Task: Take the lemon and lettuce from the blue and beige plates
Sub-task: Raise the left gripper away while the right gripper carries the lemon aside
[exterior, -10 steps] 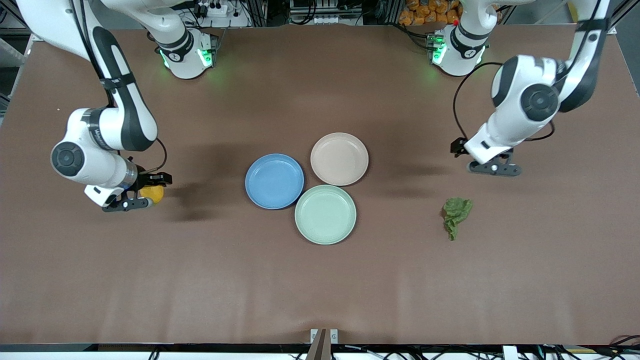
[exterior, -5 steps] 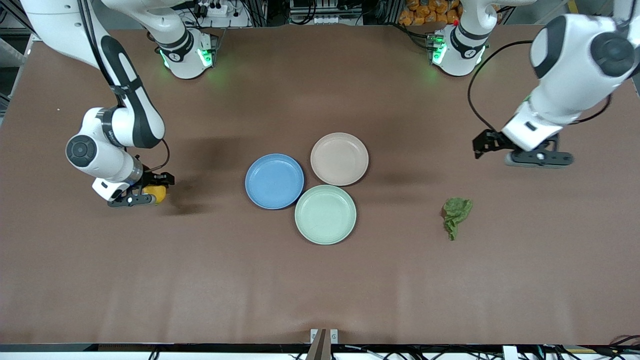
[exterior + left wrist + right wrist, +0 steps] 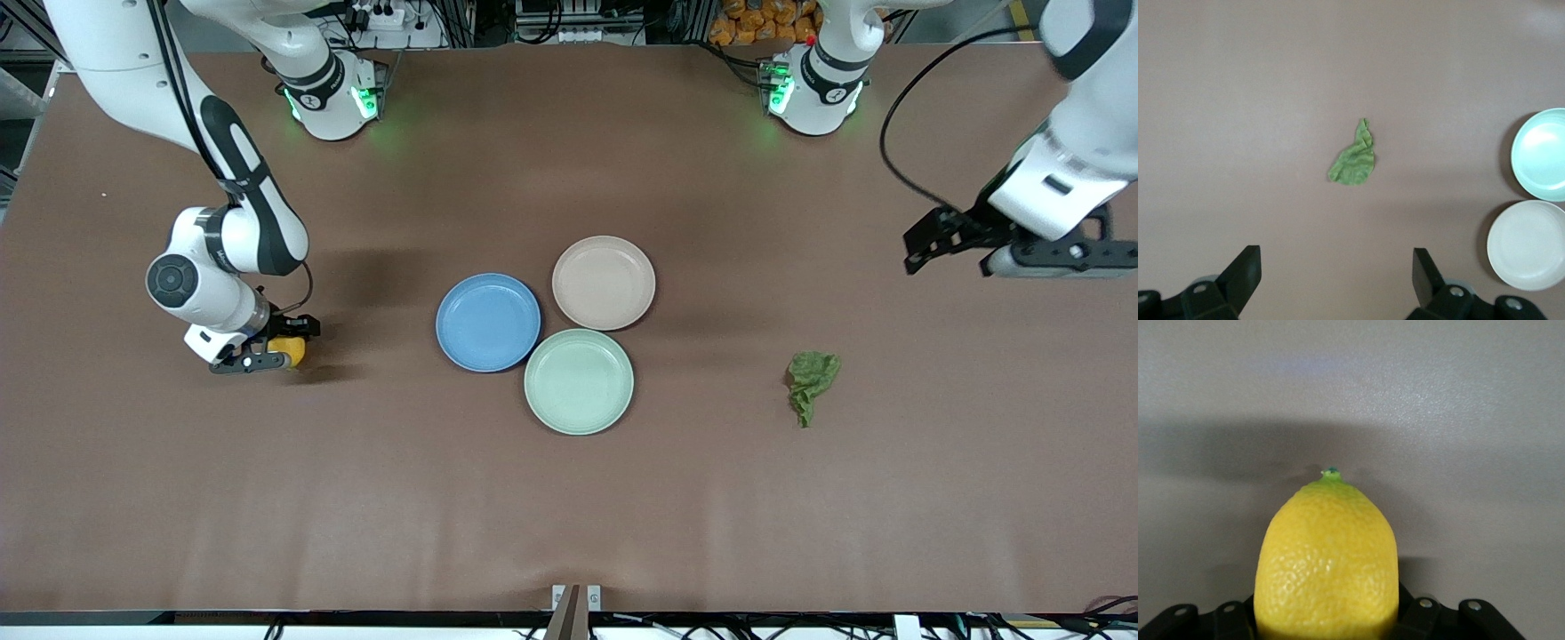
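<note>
The yellow lemon [image 3: 292, 350] sits between the fingers of my right gripper [image 3: 271, 354], which is shut on it low over the bare table toward the right arm's end. In the right wrist view the lemon [image 3: 1327, 553] fills the space between the fingers, its green tip pointing outward. The dark green lettuce [image 3: 811, 380] lies on the bare table toward the left arm's end. My left gripper [image 3: 1058, 260] hangs open and empty high above the table, and its wrist view shows the lettuce [image 3: 1353, 162] below. The blue plate [image 3: 487, 321] and beige plate [image 3: 603, 282] are empty.
A mint green plate [image 3: 578, 380] touches the blue and beige plates at mid-table, on the side nearer the front camera. The left wrist view shows the mint plate [image 3: 1541, 155] and the beige plate [image 3: 1527, 245]. The brown table surrounds them.
My left arm has swung away from the lettuce toward its own end of the table, rising. My right gripper has shifted slightly toward the plates, still holding the lemon.
</note>
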